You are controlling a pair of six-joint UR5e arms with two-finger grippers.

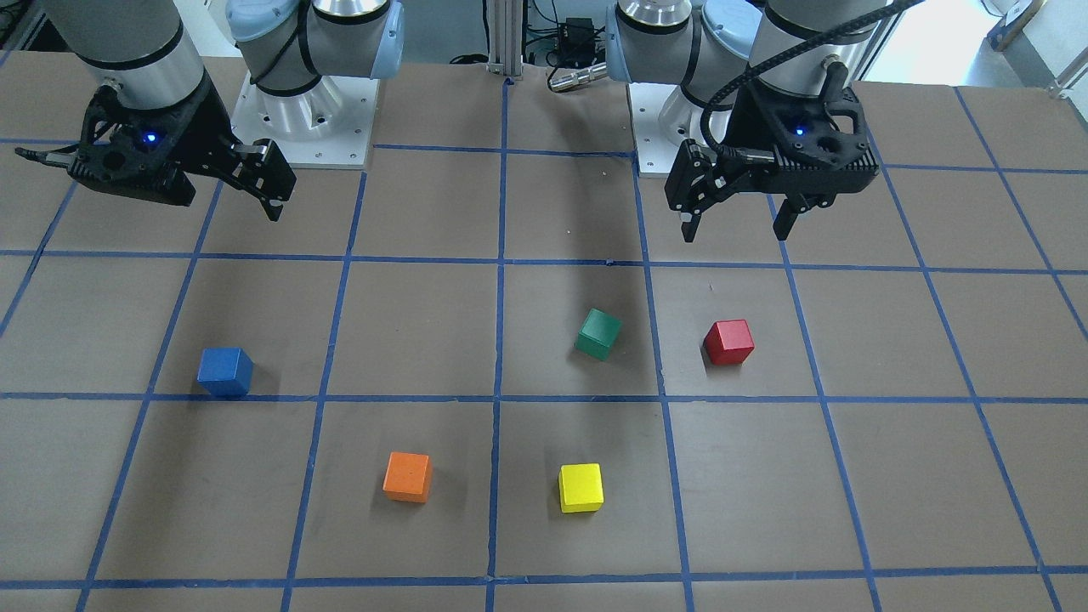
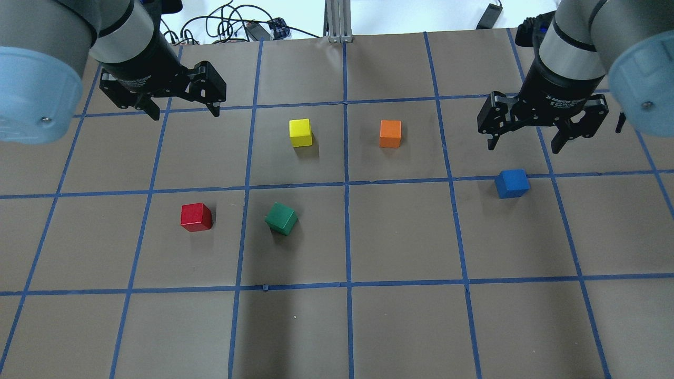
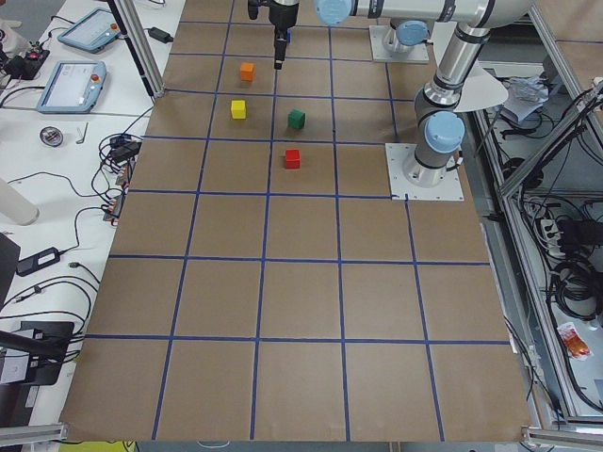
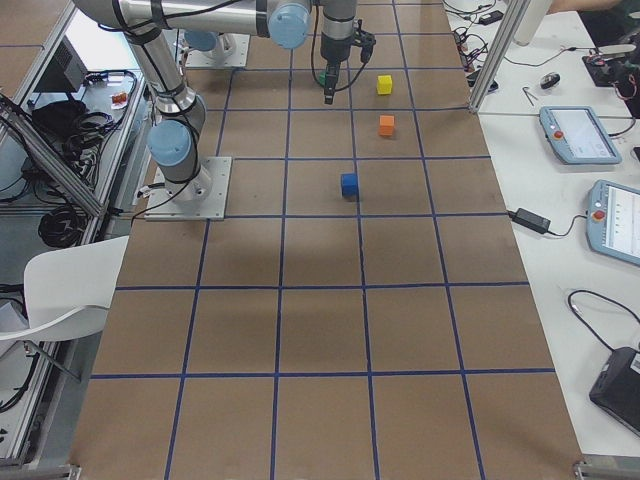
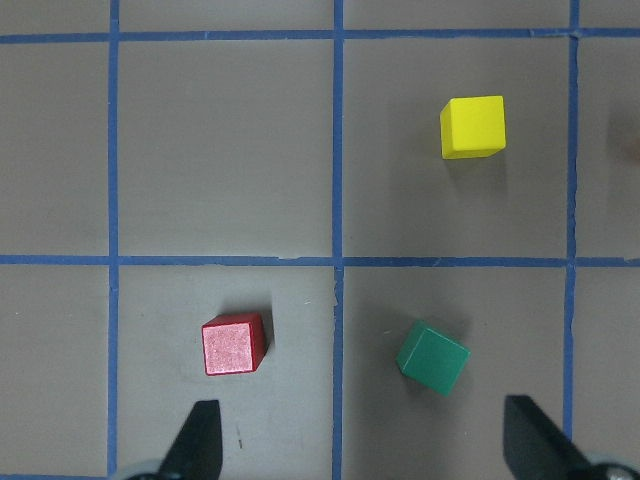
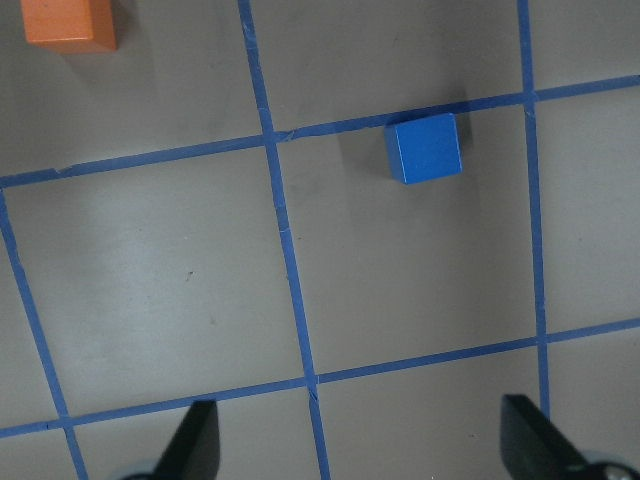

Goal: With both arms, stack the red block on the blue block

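Red block (image 2: pixel 196 217) apart from left gripper (image 2: pixel 184 113), untouched

overhead view | red block (image 2: pixel 196 217) left of centre, green block (image 2: pixel 281 218) near on its right | yellow block (image 2: pixel 300 132) upper middle, orange block (image 2: pixel 390 133) right of it | blue block (image 2: pixel 512 183) right side, apparently touching a tape line (image 2: pixel 474 178) | left gripper (image 2: pixel 185 115) upper left | right gripper (image 2: pixel 524 148) upper right, above the blue block in frame

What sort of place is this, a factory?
Most likely a robotics research lab. A left arm and a right arm are bolted to a table marked with a blue tape grid, the red block and blue block lie like test props, and control tablets sit on a side bench.
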